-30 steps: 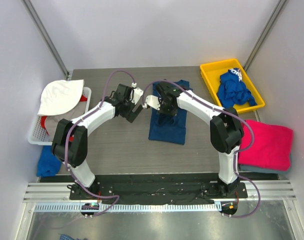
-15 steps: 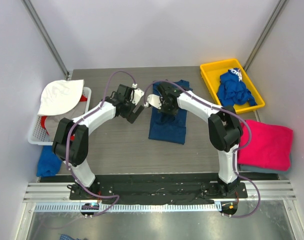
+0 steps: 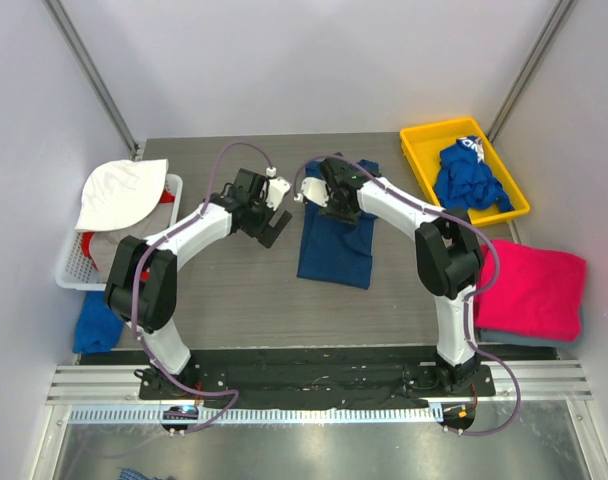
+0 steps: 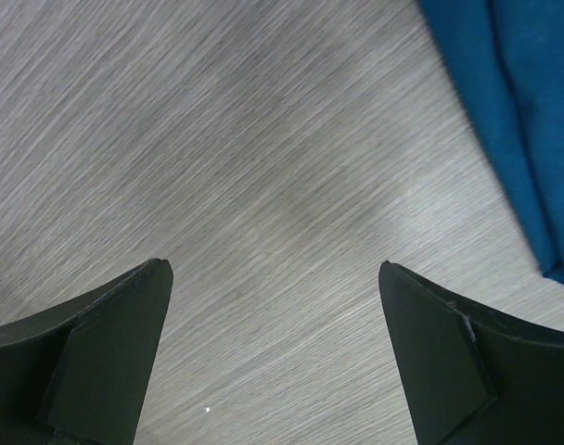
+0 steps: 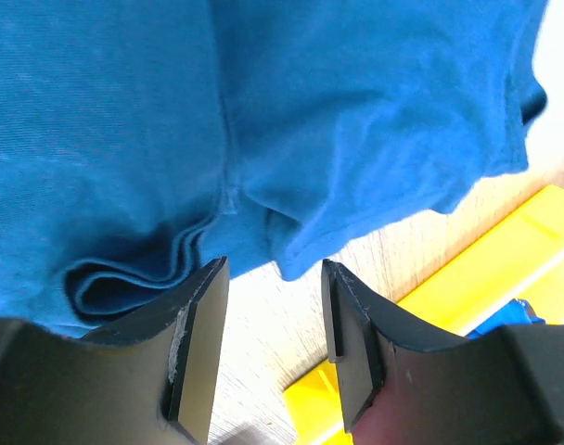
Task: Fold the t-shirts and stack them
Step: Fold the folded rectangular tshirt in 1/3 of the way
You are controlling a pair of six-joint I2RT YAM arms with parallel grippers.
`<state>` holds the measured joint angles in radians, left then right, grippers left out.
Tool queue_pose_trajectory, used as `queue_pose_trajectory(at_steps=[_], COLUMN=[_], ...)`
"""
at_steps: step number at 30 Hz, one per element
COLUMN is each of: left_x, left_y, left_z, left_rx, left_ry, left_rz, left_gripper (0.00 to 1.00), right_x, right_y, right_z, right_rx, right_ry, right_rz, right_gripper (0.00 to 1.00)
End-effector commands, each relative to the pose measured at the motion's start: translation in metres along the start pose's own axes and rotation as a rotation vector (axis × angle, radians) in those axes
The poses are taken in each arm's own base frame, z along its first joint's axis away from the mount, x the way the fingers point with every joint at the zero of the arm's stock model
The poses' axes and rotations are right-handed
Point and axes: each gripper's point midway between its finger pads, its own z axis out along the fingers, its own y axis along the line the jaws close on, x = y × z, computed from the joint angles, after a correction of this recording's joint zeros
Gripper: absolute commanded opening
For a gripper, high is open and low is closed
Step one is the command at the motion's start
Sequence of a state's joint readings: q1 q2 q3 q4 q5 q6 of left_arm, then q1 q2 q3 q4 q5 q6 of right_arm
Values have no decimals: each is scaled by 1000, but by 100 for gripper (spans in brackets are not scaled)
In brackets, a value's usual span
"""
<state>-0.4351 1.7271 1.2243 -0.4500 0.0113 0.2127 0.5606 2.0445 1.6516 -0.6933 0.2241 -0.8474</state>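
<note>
Dark blue tee [image 3: 334, 245] folded flat, royal-blue tee [image 3: 469, 180] crumpled, pink tee [image 3: 532, 285] folded

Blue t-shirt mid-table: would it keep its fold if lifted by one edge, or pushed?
Probably floppy: the blue t-shirt lies flat, with loose stacked layers at its edge in the right wrist view. Lifted by one edge, it would likely droop and unfold. Pushed, it may bunch rather than slide on the matte table.
</note>
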Motion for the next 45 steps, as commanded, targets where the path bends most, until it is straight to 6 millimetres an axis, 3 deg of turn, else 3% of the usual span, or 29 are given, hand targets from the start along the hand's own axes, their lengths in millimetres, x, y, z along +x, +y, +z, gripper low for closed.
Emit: queue_pose_trajectory(at_steps=[1, 7, 14, 18, 24, 29, 38, 45], left_x=[-40, -72, -107, -118, -116, -123, -138, -142], left_y=[-18, -42, -63, -77, -91, -84, -73, -78], left_z=[-11, -10, -4, 15, 49, 62, 57, 59], left_rx=[62, 123, 233, 320, 399, 444, 459, 506], left_ry=[-133, -186, -239, -238, -235, -267, -290, -267], left_rz=[0, 34, 45, 37, 49, 8, -12, 13], left_gripper=[100, 100, 100, 100, 100, 100, 100, 97], right_x=[-9, -7, -1, -4, -7, -2, 5, 8], right_y=[-36, -20, 21, 57, 85, 93, 86, 86], right_z=[-38, -67, -91, -89, -83, -78, -64, -59], right_rx=[120, 60, -55, -173, -221, -207, -117, -104], right_ry=[-58, -114, -183, -227, -331, -355, -345, -329], right_rz=[53, 135, 258, 349, 449, 486, 514, 513], right_gripper=[51, 52, 52, 51, 48, 45, 45, 45])
